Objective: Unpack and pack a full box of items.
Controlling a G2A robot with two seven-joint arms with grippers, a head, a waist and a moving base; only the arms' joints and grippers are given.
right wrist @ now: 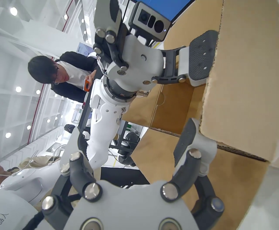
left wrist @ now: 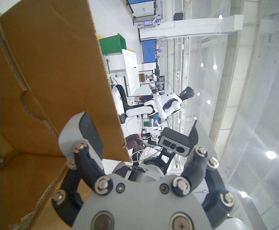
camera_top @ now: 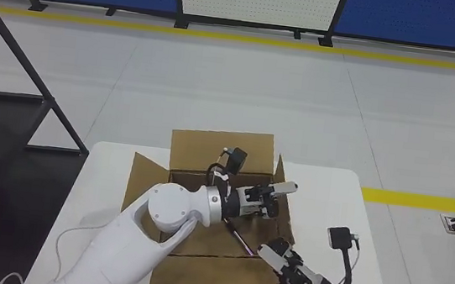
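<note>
Left pincer [camera_top: 276, 196], right pincer [camera_top: 266, 250]: both gaping at an open brown cardboard box [camera_top: 209, 153] on a white tabletop [camera_top: 332, 184].
Left wrist view: the box's flap [left wrist: 54, 76] stands beside one of its fingers [left wrist: 89, 132]. Right wrist view: left pad [right wrist: 200, 58] against that flap, right pincer grasping nothing.

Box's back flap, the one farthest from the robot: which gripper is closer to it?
The left. The left gripper sits over the right side of the box, nearer the back flap. The right gripper is farther off, by the box's near right corner.
</note>
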